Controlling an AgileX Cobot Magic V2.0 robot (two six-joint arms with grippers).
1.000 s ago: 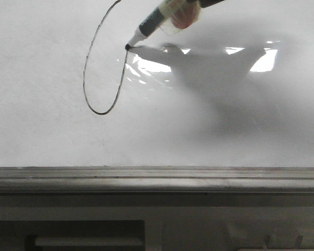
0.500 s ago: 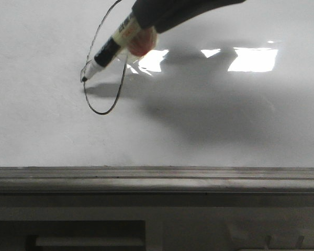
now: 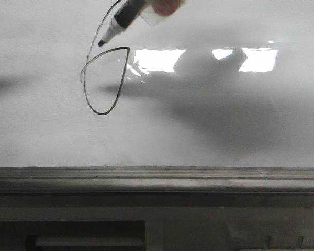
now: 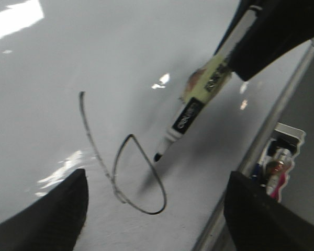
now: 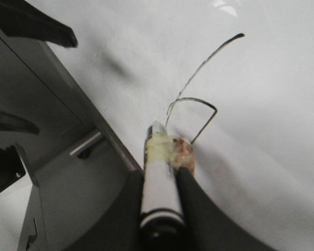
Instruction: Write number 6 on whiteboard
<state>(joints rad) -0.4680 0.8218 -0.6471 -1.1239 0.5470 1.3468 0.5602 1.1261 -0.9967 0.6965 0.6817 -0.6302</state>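
Note:
The number 6 is a thin black line on the whiteboard, a tall slanted stroke with a closed teardrop loop. My right gripper is shut on a white black-tipped marker with tape round it. In the front view only the marker shows, its tip just above the loop and off the board, its shadow apart from it. The left wrist view shows the 6, the marker and the board. My left gripper hovers open and empty over the board. The right wrist view shows the 6.
A grey metal ledge runs along the board's lower edge; it also shows in the left wrist view and the right wrist view. A small holder with pens sits beyond the ledge. The left arm is dark in the right wrist view.
The marker drew the loop's top stroke from right to left, closing the loop. It then rose up and right, off the board.

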